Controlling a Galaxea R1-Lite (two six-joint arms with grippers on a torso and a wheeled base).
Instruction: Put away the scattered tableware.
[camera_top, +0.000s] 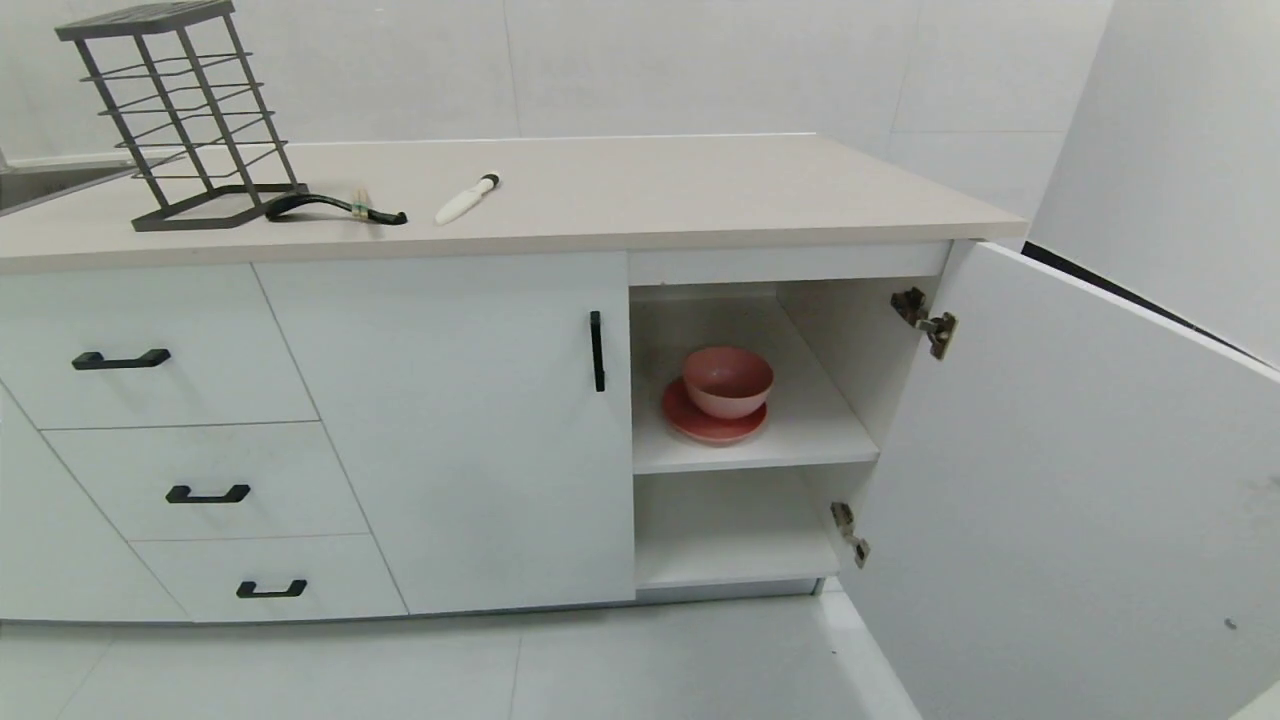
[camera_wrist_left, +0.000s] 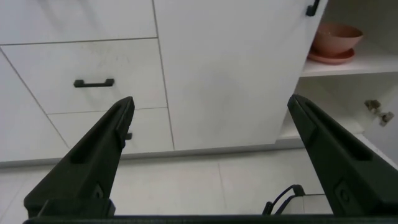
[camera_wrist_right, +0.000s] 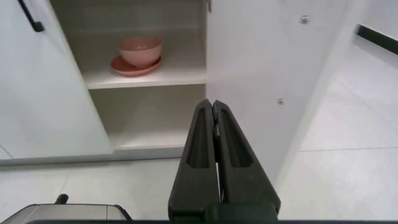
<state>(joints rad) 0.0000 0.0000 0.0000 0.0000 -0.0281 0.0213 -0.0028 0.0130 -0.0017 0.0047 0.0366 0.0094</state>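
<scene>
The pale beige stone-look counter (camera_top: 700, 190) carries a black wire rack (camera_top: 190, 110) near its left end, a black curved-handled utensil (camera_top: 330, 208) just beside the rack's base, and a white-handled tool (camera_top: 466, 199) further right. In the open cabinet, the white upper shelf (camera_top: 800, 430) bears a round pink plate (camera_top: 712, 425).

The bowl (camera_top: 728, 382) hides the middle of the plate (camera_top: 698, 428); the open cabinet door (camera_top: 1080, 480) runs off the head view's right edge
</scene>
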